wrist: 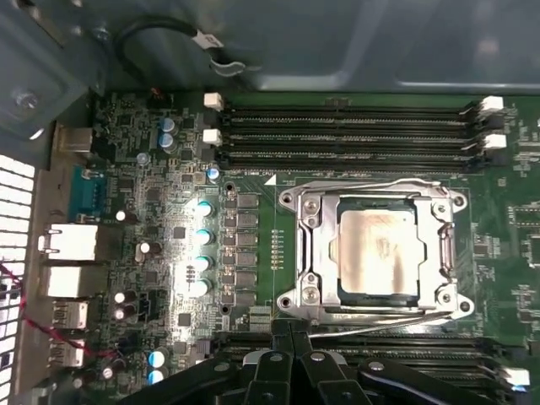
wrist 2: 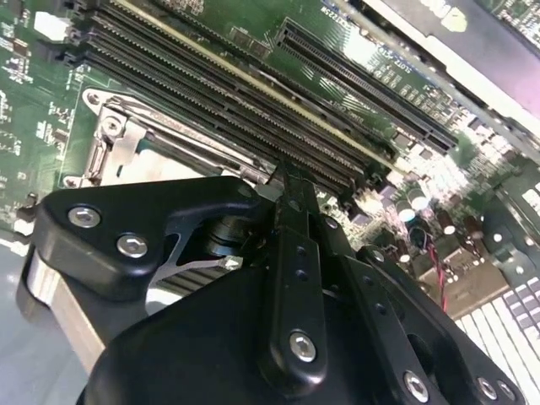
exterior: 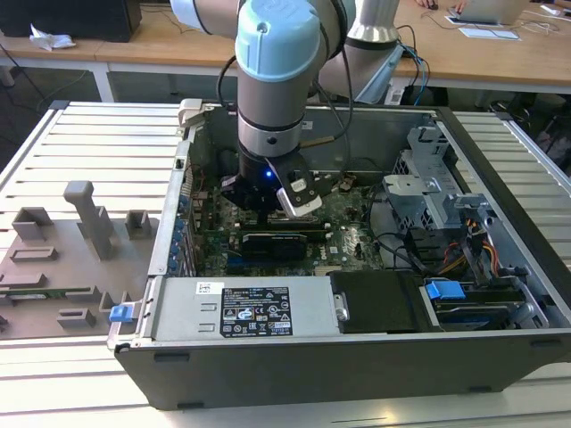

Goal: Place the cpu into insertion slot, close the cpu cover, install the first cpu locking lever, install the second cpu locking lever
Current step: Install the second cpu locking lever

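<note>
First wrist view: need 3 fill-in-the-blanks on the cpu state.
1. The cpu sits in the ____.
2. The cover frames the cpu and lies ____.
3. Black memory slots run along ____ sides of the socket.
4. The gripper hangs beside the cover, holding ____.

Missing: slot; closed; two; nothing

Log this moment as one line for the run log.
cpu: in slot | cover: closed over it | levers: down along cover | gripper: shut, empty, beside socket
</note>
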Controlling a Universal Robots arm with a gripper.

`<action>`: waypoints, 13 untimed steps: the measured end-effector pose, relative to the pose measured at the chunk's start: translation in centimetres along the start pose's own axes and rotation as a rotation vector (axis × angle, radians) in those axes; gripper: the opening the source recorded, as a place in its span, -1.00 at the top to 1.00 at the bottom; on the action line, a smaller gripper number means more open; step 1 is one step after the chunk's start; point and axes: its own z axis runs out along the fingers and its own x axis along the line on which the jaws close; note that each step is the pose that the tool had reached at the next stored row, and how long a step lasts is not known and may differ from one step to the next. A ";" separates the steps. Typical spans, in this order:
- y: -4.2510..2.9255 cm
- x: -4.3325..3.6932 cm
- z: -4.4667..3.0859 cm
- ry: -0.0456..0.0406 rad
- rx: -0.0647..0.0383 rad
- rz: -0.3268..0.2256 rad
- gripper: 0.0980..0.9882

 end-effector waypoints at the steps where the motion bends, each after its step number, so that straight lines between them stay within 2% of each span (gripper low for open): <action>1: -0.02 0.01 0.14 0.0004 -0.002 -0.002 0.98; 7: 0.28 0.00 0.68 0.0030 -0.027 -0.022 0.98; 13: 0.73 -0.01 1.00 0.0056 -0.033 -0.039 0.98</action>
